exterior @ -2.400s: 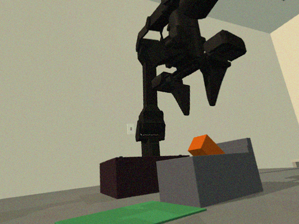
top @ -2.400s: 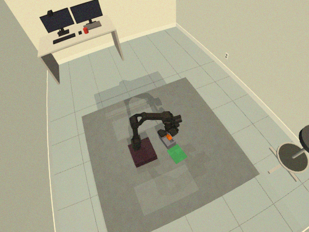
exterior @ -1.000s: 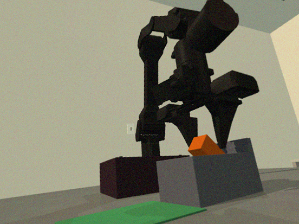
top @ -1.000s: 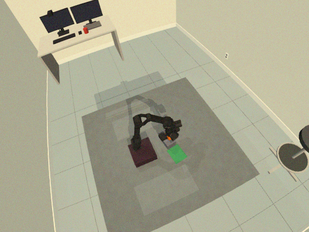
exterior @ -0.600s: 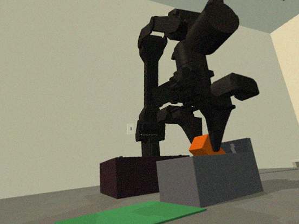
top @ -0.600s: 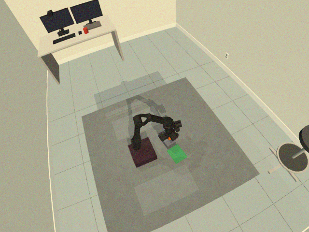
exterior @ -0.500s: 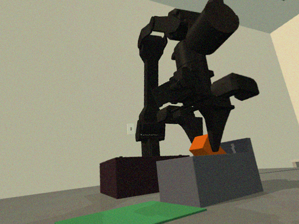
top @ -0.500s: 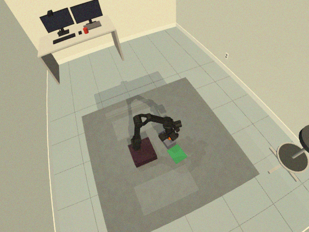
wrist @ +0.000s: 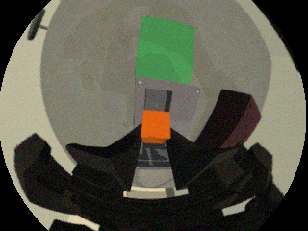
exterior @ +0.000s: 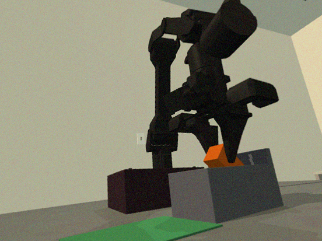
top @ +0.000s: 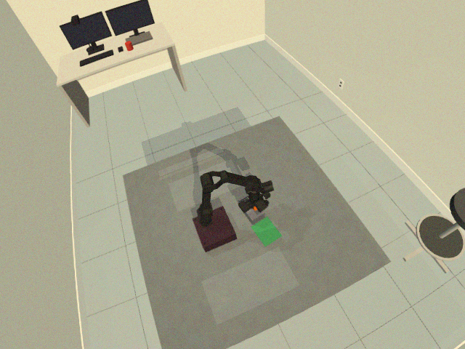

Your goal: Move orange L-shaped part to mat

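Observation:
The orange L-shaped part (exterior: 220, 158) stands tilted in the grey tray (exterior: 226, 186), its one end raised above the tray's top. My gripper (exterior: 222, 152) reaches down from above and is shut on that raised end. In the wrist view the orange part (wrist: 156, 125) sits between my two dark fingers, over the tray's pocket (wrist: 157, 148). The green mat (wrist: 167, 49) lies flat just beyond the tray; it also shows in the exterior view (exterior: 138, 235) and the overhead view (top: 267, 231). The part's lower end is hidden inside the pocket.
A dark maroon block (exterior: 139, 189) holds the arm's base, right beside the tray. In the overhead view the arm (top: 229, 184) stands on a grey floor mat. A desk with monitors (top: 112, 41) is far back, and a stool (top: 443, 234) is at the right.

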Tool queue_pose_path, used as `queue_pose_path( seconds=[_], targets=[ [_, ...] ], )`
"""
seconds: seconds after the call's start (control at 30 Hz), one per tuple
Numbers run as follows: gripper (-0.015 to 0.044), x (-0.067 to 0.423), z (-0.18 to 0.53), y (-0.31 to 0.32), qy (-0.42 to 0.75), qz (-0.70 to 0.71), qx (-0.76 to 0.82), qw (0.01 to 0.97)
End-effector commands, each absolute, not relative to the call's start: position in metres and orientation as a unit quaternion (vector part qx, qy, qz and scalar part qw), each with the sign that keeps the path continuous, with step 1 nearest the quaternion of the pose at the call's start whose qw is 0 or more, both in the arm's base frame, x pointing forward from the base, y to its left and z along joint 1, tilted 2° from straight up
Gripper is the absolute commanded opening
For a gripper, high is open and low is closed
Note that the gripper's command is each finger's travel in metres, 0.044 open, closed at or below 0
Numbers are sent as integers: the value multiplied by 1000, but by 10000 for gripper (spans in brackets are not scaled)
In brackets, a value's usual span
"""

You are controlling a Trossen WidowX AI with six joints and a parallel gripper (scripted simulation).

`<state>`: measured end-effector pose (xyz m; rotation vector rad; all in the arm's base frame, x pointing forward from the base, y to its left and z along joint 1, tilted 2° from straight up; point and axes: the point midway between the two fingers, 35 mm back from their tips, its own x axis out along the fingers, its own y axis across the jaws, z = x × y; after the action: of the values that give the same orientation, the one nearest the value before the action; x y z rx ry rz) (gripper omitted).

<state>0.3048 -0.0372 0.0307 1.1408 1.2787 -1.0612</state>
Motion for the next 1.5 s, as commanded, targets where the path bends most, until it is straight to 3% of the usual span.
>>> queue_pose_path(
  seconds=[0.0, 1.47],
  targets=[
    [0, 305, 35, -37, 536, -445, 479, 534],
    [0, 302, 103, -40, 537, -447, 478, 531]
  ],
)
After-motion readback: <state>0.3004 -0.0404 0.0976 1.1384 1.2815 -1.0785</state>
